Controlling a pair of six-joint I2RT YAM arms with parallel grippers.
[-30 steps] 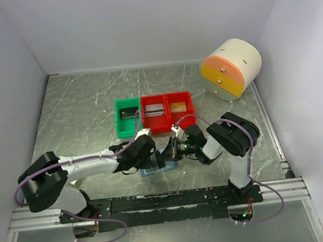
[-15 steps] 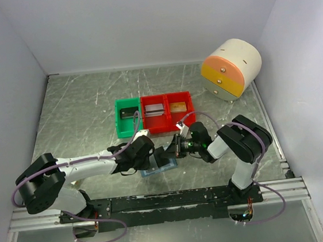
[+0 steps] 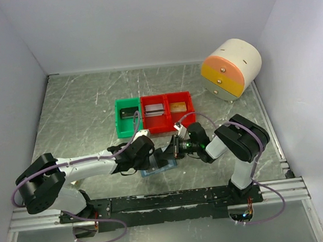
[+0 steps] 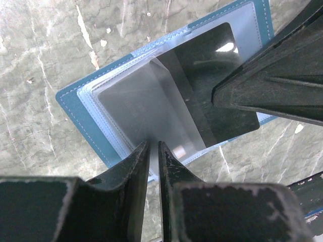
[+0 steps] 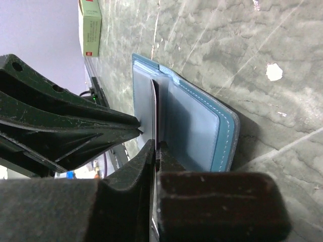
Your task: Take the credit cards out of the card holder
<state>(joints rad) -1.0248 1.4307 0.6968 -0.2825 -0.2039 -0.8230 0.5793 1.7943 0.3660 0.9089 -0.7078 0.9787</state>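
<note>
The card holder [image 4: 75,106] lies open on the table, slate-blue outside with clear pockets; the top view shows it [image 3: 155,170] between the two arms. A dark grey credit card [image 4: 217,85] sticks partly out of its right pocket. My right gripper [image 5: 157,146] is shut on that card's thin edge [image 5: 154,111], next to the light-blue inner flap [image 5: 202,131]. My left gripper [image 4: 154,146] presses on top of the clear pocket and holds the card holder down. In the top view the two grippers, left [image 3: 152,156] and right [image 3: 169,152], nearly meet.
A green bin [image 3: 127,116] and two red bins [image 3: 155,113] [image 3: 180,107] stand behind the grippers, each with a flat item inside. A round white, orange and yellow drawer unit [image 3: 231,67] sits at the back right. A small cream-and-red box [image 5: 91,25] lies near the table edge.
The right arm's elbow has swung to the right, and its gripper has shifted slightly with the dark card. The left gripper has stayed on the card holder.
</note>
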